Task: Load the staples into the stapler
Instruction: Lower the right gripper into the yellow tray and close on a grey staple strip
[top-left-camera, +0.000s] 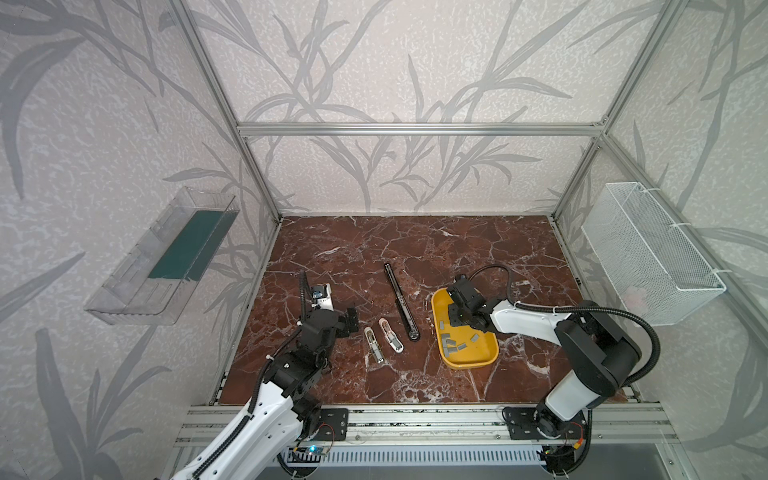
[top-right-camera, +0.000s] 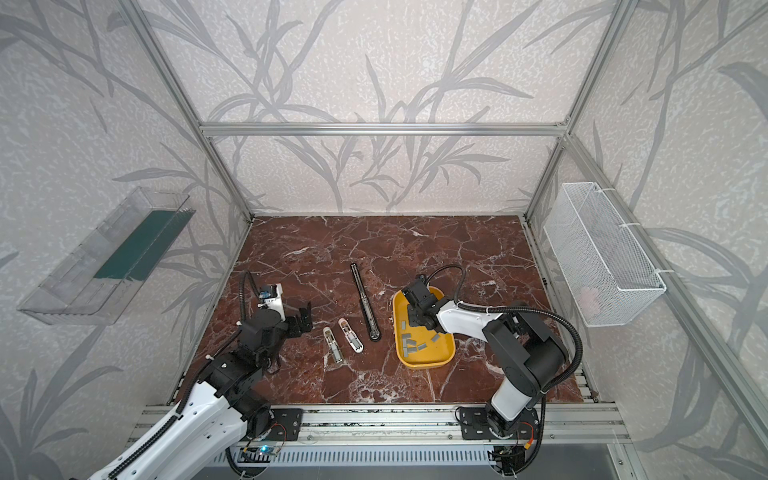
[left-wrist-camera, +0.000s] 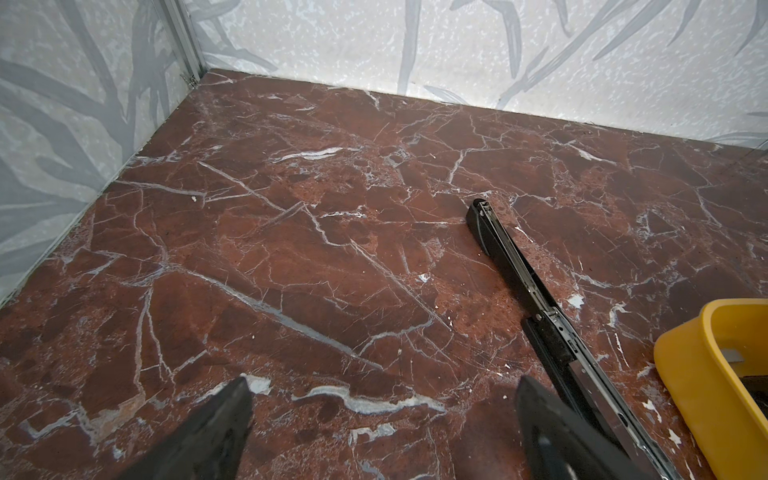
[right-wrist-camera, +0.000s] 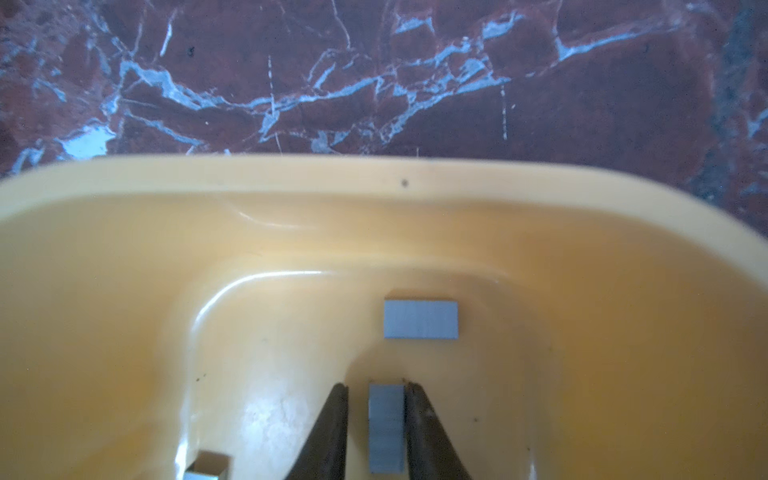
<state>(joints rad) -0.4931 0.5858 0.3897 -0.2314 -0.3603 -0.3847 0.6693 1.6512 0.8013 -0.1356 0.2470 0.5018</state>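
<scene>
**Grey staple strip (right-wrist-camera: 386, 428) bracketed by the right gripper (right-wrist-camera: 376, 386) in the yellow tray (right-wrist-camera: 374, 174)**

The staples (top-left-camera: 453, 347) are seen scattered loose in the tray, which is set on the red-brown marble table (top-left-camera: 374, 249) on the right in both top views. The right gripper is lowered into the tray's far half. In the right wrist view one strip is enclosed by its narrowly parted fingers. One finger is laid against the strip and a sliver of yellow is left showing at the other, so no clamp is made yet. A second strip (right-wrist-camera: 420, 318) is found just past the fingertips. The left gripper (left-wrist-camera: 384, 384) is spread wide over bare marble, with nothing between its fingers. Two small white staplers (top-left-camera: 372, 341) are laid side by side between the arms, opened up. A long black stapler (top-left-camera: 401, 299) is stretched flat just beside them, towards the tray.
</scene>
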